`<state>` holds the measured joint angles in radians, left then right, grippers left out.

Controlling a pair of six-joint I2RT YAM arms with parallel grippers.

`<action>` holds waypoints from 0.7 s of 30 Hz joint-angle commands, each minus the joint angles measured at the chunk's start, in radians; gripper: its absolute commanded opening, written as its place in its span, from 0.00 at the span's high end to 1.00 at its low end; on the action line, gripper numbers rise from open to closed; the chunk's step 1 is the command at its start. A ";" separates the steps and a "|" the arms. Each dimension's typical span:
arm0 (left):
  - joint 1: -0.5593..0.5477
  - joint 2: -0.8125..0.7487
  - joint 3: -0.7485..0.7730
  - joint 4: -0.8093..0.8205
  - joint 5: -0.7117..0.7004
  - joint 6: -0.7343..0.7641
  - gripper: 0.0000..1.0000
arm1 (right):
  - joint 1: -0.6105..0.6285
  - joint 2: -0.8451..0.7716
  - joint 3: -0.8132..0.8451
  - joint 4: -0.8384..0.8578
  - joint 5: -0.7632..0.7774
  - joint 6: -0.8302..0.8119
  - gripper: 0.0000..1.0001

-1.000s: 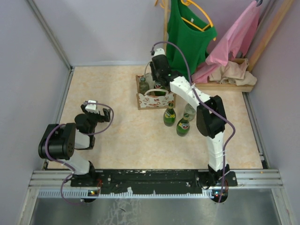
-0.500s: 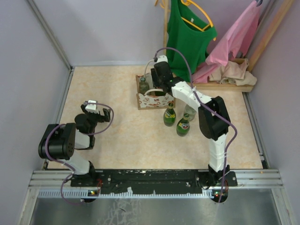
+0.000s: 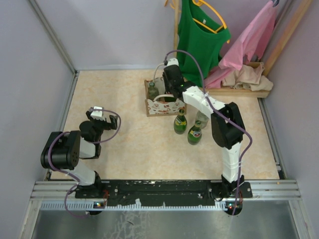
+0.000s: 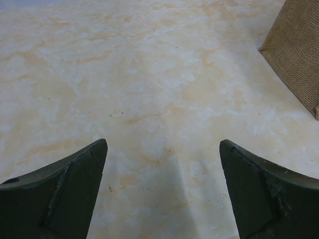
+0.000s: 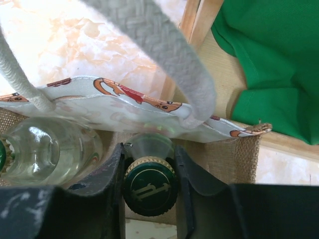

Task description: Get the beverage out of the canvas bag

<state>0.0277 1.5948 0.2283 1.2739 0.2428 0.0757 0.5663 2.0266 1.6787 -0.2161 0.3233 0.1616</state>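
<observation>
The canvas bag [image 3: 163,105], tan with white looped handles and a patterned front panel, stands at the back middle of the table. My right gripper [image 3: 170,92] reaches down into it. In the right wrist view the right gripper [image 5: 149,147] is shut on the neck of a clear beverage bottle with a dark green cap [image 5: 149,185], under a white handle [image 5: 169,55] and the patterned rim [image 5: 124,102]. A second clear bottle [image 5: 50,149] stands beside it in the bag. My left gripper [image 4: 163,144] hangs open over bare table, far left of the bag [image 4: 296,55].
Three bottles stand on the table just in front of the bag: a green one [image 3: 180,122], another green one [image 3: 194,133] and a clear one [image 3: 202,118]. A green garment [image 3: 202,35] and a pink one [image 3: 249,42] hang behind on a wooden rack.
A second ago the right wrist sat slightly higher and to the left; it has shifted a little right and down at the bag. The left arm has not moved.
</observation>
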 commanded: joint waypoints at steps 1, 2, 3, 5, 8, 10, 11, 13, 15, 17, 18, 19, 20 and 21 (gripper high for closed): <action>-0.005 0.001 0.014 0.008 -0.002 0.004 0.00 | -0.003 0.000 0.072 0.020 0.013 0.003 0.92; -0.006 0.001 0.014 0.008 -0.003 0.004 0.00 | -0.003 0.001 0.080 0.015 0.017 0.001 1.00; -0.005 0.001 0.014 0.009 -0.003 0.005 0.00 | -0.003 0.000 0.085 0.013 0.021 -0.001 1.00; -0.006 0.001 0.014 0.009 -0.003 0.005 0.00 | -0.003 0.001 0.098 0.011 0.024 -0.009 1.00; -0.006 0.001 0.014 0.009 -0.003 0.006 0.00 | -0.002 -0.021 0.111 0.025 0.028 -0.033 1.00; -0.007 0.001 0.014 0.009 -0.003 0.005 0.00 | -0.002 -0.037 0.129 0.034 0.028 -0.050 1.00; -0.006 0.001 0.014 0.009 -0.003 0.005 0.00 | -0.002 -0.044 0.144 0.036 0.027 -0.059 1.00; -0.006 0.001 0.014 0.009 -0.002 0.005 0.00 | -0.001 -0.061 0.179 0.029 0.025 -0.075 1.00; -0.006 0.001 0.014 0.009 -0.003 0.005 0.00 | 0.003 -0.075 0.217 0.020 0.024 -0.092 1.00; -0.006 0.001 0.014 0.010 -0.003 0.005 0.00 | 0.011 -0.093 0.247 0.016 0.028 -0.109 1.00; -0.006 0.001 0.014 0.009 -0.003 0.005 0.00 | 0.016 -0.104 0.256 0.020 0.030 -0.118 1.00; -0.007 0.001 0.014 0.010 -0.002 0.006 0.00 | 0.022 -0.119 0.260 0.024 0.036 -0.128 1.00; -0.006 0.001 0.014 0.009 -0.003 0.006 0.00 | 0.031 -0.133 0.259 0.031 0.043 -0.138 1.00; -0.006 0.001 0.014 0.010 -0.003 0.006 0.00 | 0.038 -0.148 0.259 0.038 0.048 -0.148 1.00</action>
<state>0.0277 1.5948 0.2283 1.2743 0.2428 0.0757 0.5762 2.0335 1.8259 -0.3302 0.3367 0.0772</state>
